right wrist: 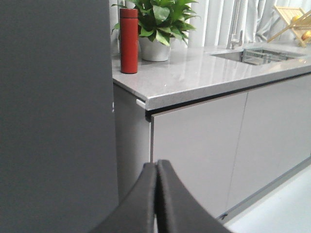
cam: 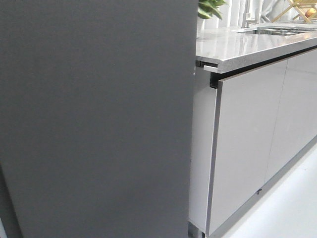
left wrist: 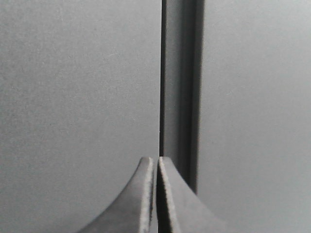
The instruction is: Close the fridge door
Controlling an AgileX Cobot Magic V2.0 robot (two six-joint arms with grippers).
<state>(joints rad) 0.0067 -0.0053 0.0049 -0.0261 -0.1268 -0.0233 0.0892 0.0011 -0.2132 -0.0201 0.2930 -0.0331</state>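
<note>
The fridge door is a tall matte dark grey slab that fills the left of the front view; only its outer face shows. It also shows in the right wrist view. In the left wrist view two dark grey panels meet at a narrow dark seam. My left gripper is shut and empty, its tips right at that seam. My right gripper is shut and empty, in the air before the cabinet fronts, just right of the door. Neither gripper shows in the front view.
Light grey glossy cabinet fronts run to the right under a grey stone countertop. On the counter stand a red flask and a potted plant; a sink lies farther along. Pale floor at lower right.
</note>
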